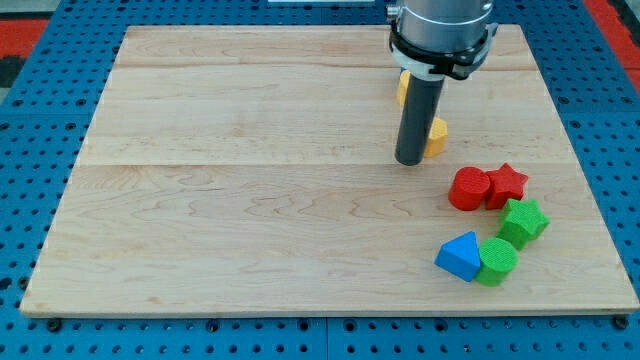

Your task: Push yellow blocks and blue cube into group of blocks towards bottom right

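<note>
My tip (410, 160) rests on the board right of centre, in the upper half. A yellow block (435, 137) touches the rod's right side; its shape is partly hidden. A second yellow block (401, 88) shows only as a sliver behind the rod's left edge, higher up. At the lower right lies a cluster: a red cylinder (467, 189), a red star (506, 185), a green star-like block (523, 221), a green cylinder (497, 261) and a blue block (460, 256) with a pointed, prism-like look. The cluster lies below and right of my tip.
The wooden board (250, 200) lies on a blue pegboard (30, 150). The board's right edge runs close to the green blocks. The arm's grey body (440, 25) covers the board's upper right.
</note>
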Available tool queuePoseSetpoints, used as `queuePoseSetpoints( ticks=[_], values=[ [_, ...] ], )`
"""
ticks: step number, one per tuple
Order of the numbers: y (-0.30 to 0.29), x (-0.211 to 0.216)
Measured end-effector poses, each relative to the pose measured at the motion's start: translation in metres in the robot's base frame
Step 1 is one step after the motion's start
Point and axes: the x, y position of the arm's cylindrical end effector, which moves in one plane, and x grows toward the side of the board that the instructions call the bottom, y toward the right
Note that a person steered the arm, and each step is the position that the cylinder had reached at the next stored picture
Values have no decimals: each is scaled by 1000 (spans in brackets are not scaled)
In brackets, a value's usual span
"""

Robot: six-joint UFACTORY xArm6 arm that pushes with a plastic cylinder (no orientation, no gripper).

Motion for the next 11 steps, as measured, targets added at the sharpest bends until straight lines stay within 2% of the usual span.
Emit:
queuePoseSetpoints(
  ticks=[1,2,3,4,5,6,7,8,9,11],
  values=[
    [-1,-48],
    [30,-54],
    [58,29],
    [40,6],
    [-46,-47],
    [-26,-136],
    [5,-189],
    [29,-188],
    [30,-133],
    [-6,-23]
  ],
)
